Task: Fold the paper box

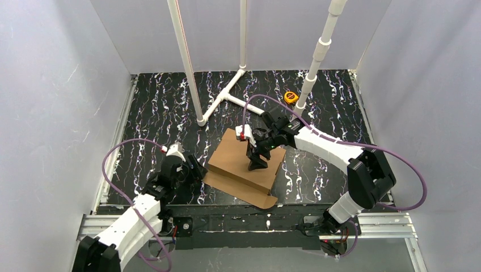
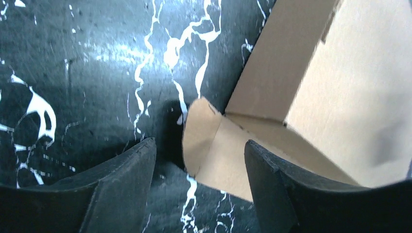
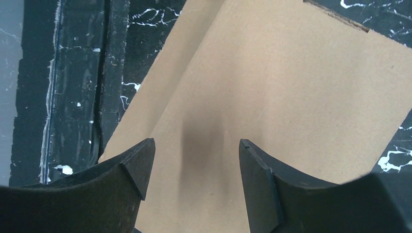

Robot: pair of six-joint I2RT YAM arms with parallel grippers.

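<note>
Top external shows the right gripper over the paper box, jaws apart. At the box's nine o'clock the left gripper straddles its corner, jaws apart

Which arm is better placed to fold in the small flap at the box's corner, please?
Left: the left gripper straddles that flap of the paper box, jaws open; the right gripper sits open over the top panel.
</note>
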